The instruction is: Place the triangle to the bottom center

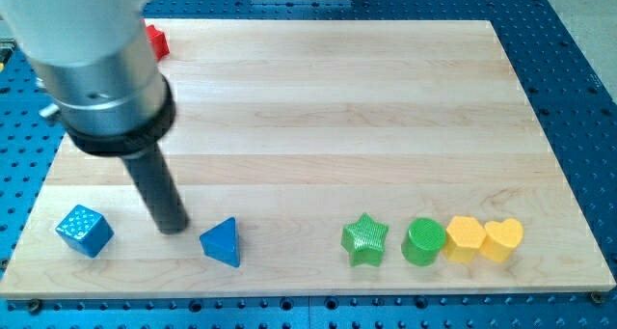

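You had my tip (174, 228) down on the wooden board (337, 97), low on the view's left. The blue triangle (222, 243) lay just to the view's right of it and a touch lower, near but with a thin strip of bare wood showing between the two, so they were not touching. My tip is a plain dark rod with nothing to spread or pinch, and it held nothing; it only rested there, slanting up toward the view's upper left into the broad grey body of the arm.

On the other side of my tip, toward the view's left, sat a blue cube (84, 230) with pale dots on its faces, near the board's lower left corner. The triangle stood left of the middle of the board's bottom edge.

Further along the same bottom strip, well apart from the triangle, you had a row of four: a green star (365, 239), a green cylinder (423, 241), a yellow block (466, 238) whose shape I could not make out for certain, and a yellow heart (502, 238). The two yellow ones touched each other. A red block (157, 41) peeked out behind the arm at the view's top left, shape hidden.

The board lay on a blue table (569, 59) dotted with holes.
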You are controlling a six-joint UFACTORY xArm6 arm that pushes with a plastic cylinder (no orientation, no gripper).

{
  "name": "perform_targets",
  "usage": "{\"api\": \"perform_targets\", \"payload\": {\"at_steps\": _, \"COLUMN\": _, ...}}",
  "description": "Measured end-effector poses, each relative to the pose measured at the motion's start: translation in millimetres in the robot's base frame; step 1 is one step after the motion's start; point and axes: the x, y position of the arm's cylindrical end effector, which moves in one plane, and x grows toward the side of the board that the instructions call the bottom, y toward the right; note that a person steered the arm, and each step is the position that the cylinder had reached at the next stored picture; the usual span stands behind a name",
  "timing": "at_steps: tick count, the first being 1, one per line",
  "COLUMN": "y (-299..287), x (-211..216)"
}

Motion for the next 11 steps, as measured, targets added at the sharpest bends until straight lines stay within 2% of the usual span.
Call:
{"api": "perform_targets", "payload": {"at_steps": 1, "y": 27.3, "x": 9.4}}
{"api": "perform_targets", "payload": {"at_steps": 6, "y": 32.4, "x": 56.8}}
{"api": "perform_targets", "payload": {"at_steps": 7, "y": 59.4, "x": 53.5}}
{"api": "perform_targets", "payload": {"at_steps": 9, "y": 56.9, "x": 39.0}}
{"api": "perform_targets", "payload": {"at_steps": 11, "y": 85.4, "x": 23.0}}
